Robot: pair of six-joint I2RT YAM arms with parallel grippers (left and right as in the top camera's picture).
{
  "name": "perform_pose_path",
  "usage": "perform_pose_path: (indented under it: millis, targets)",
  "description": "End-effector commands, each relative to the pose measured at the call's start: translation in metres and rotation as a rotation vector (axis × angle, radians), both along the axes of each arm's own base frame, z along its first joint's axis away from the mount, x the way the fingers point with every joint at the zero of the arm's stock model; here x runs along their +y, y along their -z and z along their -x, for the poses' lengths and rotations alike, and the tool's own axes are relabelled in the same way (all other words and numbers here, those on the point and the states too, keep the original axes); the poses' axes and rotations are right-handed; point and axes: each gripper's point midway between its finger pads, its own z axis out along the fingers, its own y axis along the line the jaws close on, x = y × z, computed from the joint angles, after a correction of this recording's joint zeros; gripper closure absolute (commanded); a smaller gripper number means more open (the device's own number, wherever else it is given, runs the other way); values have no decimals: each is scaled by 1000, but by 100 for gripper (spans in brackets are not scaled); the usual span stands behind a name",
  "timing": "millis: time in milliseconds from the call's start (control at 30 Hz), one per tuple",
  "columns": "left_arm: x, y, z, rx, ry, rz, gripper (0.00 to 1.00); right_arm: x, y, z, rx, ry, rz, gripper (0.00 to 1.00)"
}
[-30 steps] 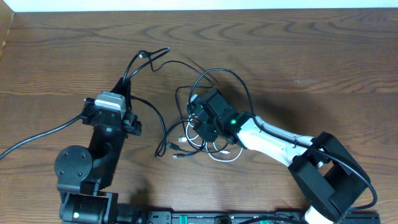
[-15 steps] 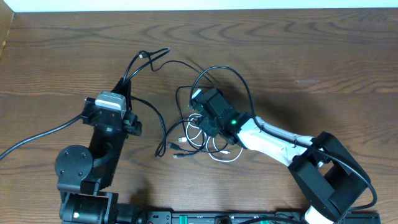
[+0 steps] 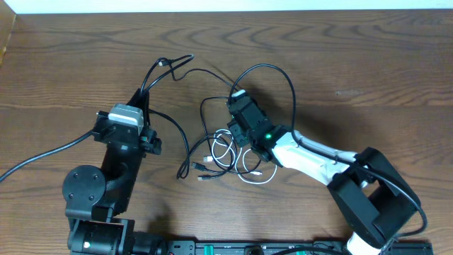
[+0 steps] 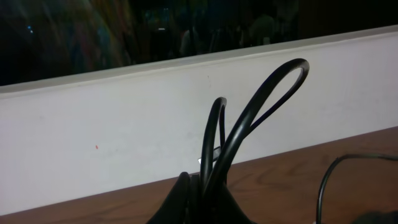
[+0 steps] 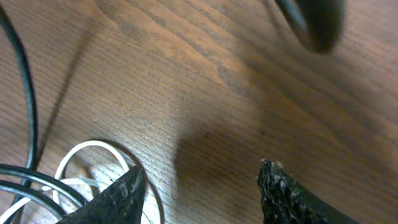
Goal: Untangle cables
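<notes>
Barely begun: the cables [image 3: 212,156] lie tangled on the worktop [image 3: 354,57], the white cable [image 5: 93,144] coiled among black ones. Left jaws pinch a black cable loop [image 4: 261,106]; right jaws stand spread and empty above the tangle

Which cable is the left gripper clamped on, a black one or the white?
A black cable: its doubled loops stick up from the shut left gripper. The white cable lies coiled, well clear of that gripper.
</notes>
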Motion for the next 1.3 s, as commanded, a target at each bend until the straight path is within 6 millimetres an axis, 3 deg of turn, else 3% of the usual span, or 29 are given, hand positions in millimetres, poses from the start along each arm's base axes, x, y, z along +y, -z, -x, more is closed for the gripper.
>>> perform_pose_path:
  millis: [0, 167, 300, 500, 833, 1067, 1267]
  targets:
    - [4, -15, 5, -40, -18, -10, 92, 1, 39, 16, 103, -1, 14, 46]
    - [4, -15, 5, -40, -18, -10, 92, 5, 77, 35, 220, -25, 14, 48]
    - [4, -15, 5, -40, -18, -10, 92, 11, 81, 43, 238, -49, 12, 46]
    - [4, -15, 5, -41, -18, -10, 93, 18, 61, 42, 212, -67, -16, 43]
    - [4, -15, 5, -41, -18, -10, 93, 17, 4, 42, 153, -91, -54, 39]
    - [4, -15, 5, -41, -18, -10, 93, 20, 11, 63, 234, -133, -52, 39]
    - [4, -15, 5, -41, -18, -10, 93, 37, 11, 84, 239, -197, -40, 39]
